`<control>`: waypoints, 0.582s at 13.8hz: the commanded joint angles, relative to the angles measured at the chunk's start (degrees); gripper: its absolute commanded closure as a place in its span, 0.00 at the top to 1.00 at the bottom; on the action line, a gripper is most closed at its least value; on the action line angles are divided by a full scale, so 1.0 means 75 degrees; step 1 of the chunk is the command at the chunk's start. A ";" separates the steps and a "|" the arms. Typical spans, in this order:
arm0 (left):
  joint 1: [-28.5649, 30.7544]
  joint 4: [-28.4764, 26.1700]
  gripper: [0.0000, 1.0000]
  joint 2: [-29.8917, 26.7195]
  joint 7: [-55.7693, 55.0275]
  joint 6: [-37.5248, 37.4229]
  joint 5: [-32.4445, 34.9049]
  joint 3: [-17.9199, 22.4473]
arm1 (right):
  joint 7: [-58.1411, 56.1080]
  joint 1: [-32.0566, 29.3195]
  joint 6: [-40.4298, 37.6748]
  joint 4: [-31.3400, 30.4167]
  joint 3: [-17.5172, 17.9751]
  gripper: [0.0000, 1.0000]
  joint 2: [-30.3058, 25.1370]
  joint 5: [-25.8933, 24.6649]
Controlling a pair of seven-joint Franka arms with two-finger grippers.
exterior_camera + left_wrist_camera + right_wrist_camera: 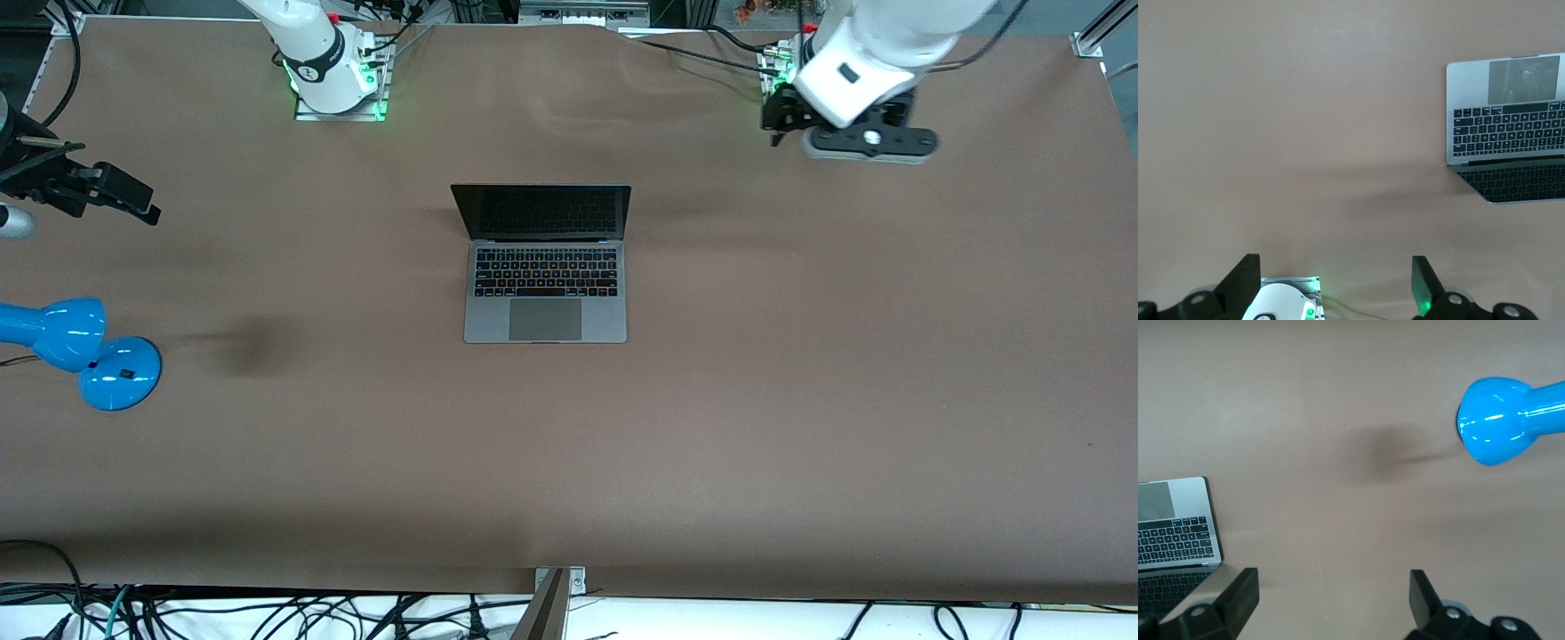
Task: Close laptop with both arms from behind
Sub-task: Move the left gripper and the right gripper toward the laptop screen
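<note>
On the brown table covering, roughly midway between the two arm bases, sits the slim space-grey metal laptop with its lid raised, the dark screen tilted back toward the bases and the black keyboard and large trackpad facing the front camera. Up near its own base, the left arm's black two-finger gripper hangs over the bare table at the left arm's end, its fingers spread wide apart and holding nothing; the laptop lies well apart from it. At the right arm's end, the right arm's black gripper hovers over the table, likewise released with its fingers wide and empty. A glossy blue desk lamp with a round base rests on the table near that same end, nearer the front camera than the laptop.
</note>
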 commanded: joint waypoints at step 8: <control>0.0009 0.0197 1.00 0.0893 -0.2048 0.0082 -0.1325 -0.1302 | -0.0059 0.0068 -0.0533 0.0008 0.0171 1.00 -0.0014 0.0130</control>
